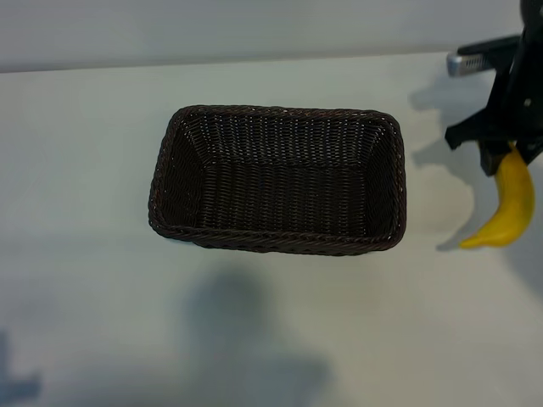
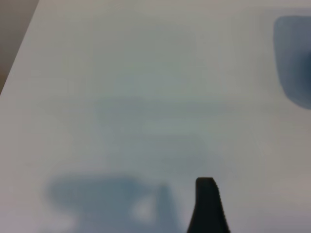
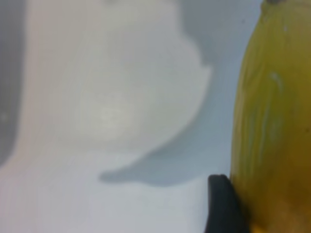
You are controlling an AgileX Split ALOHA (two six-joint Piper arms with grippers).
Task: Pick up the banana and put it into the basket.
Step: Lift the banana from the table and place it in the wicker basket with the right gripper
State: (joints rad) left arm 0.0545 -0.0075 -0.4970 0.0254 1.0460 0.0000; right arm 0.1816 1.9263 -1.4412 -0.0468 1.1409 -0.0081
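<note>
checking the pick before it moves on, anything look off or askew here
Only the grip. The right gripper pinches the banana nearer its middle, with one end sticking out, so it dangles off the table beside the basket and could swing. The basket sits square, undamaged and empty.

A big white table (image 1: 102,280) carries everything. One brown basket (image 1: 277,180) sits flat on it, near the middle, a little toward 12 o'clock. Soft grey shadows fall at 6 and 3 o'clock.
</note>
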